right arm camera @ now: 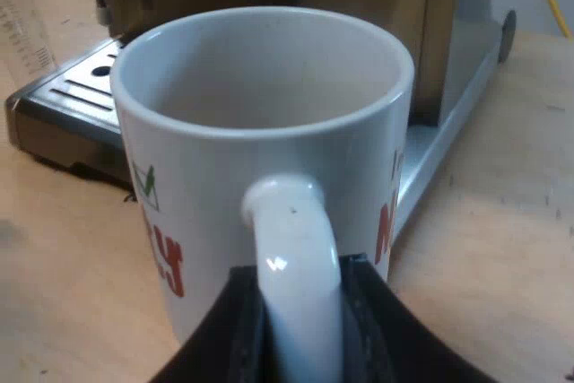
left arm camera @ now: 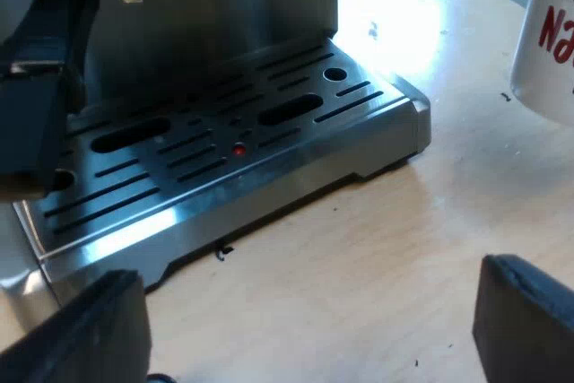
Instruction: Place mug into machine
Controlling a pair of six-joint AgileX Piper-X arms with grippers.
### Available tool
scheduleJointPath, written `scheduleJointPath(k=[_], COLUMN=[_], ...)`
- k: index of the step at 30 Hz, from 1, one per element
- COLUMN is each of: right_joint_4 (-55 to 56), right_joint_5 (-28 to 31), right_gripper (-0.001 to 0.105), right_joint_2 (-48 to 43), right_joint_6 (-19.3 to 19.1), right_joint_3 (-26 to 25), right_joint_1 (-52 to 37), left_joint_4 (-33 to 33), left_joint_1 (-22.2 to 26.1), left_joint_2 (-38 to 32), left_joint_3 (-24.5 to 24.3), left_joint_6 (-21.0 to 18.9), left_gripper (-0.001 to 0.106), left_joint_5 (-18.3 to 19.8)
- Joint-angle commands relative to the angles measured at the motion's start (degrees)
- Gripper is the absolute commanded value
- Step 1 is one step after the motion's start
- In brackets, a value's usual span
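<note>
One mug point(right arm camera: 215, 168), white with red lettering and a small green mark, stands upright and empty on the table side of the machine's drip tray, not on the tray. From the left wrist view the same mug point(left arm camera: 547, 33) shows off the tray's corner, apart from it. I cannot tell whether its base touches the table.

The right gripper point(right arm camera: 300, 311) has the mug by its single handle. Its two black fingers point(right arm camera: 242, 320) are closed in against either side of the white loop, low on the handle.

Beyond the mug is one espresso machine point(right arm camera: 448, 33), its steel drip tray point(right arm camera: 72, 96) running along the front. One measuring glass point(right arm camera: 22, 24), clear with printed marks, stands on the table just beside the tray's far end.

The left gripper point(left arm camera: 309, 347) hangs over the wooden table point(left arm camera: 404, 248) in front of the tray, facing the espresso machine point(left arm camera: 233, 6). Its two fingers point(left arm camera: 525, 320) are spread wide apart and hold nothing. The drip tray point(left arm camera: 359, 136) has many long slots, two oval openings, a round hole near its corner and one small red spot near the middle. Nothing stands on the tray.
</note>
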Motion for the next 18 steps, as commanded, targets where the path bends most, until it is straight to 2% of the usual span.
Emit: scheduleJointPath(k=[1, 3, 7, 12, 18], right_joint_4=[-3.7, -6.3, -13.2, -21.0, -34.4], right_joint_5=[-0.4, 3.9, 8.5, 11.2, 13.1], right_gripper=[0.000, 0.000, 0.000, 0.000, 0.000], right_joint_2=[0.9, 3.4, 8.0, 16.8, 27.1], right_joint_6=[-1.6, -1.5, -0.7, 2.9, 5.2], right_joint_3=[-0.6, -0.6, -0.6, -0.6, -0.6], right_joint_1=[2.1, 5.6, 9.7, 13.7, 17.1], left_joint_4=[-1.3, -1.9, -2.0, -2.0, -2.0], left_joint_1=[0.2, 1.8, 5.9, 12.0, 15.7], left_joint_2=[-0.2, -0.2, -0.2, -0.2, -0.2], left_joint_3=[0.0, 0.0, 0.0, 0.0, 0.0], left_joint_6=[0.6, 0.6, 1.3, 7.3, 8.6], left_gripper=[0.081, 0.081, 0.081, 0.081, 0.081], left_joint_5=[-1.1, -1.1, 0.4, 11.7, 14.8])
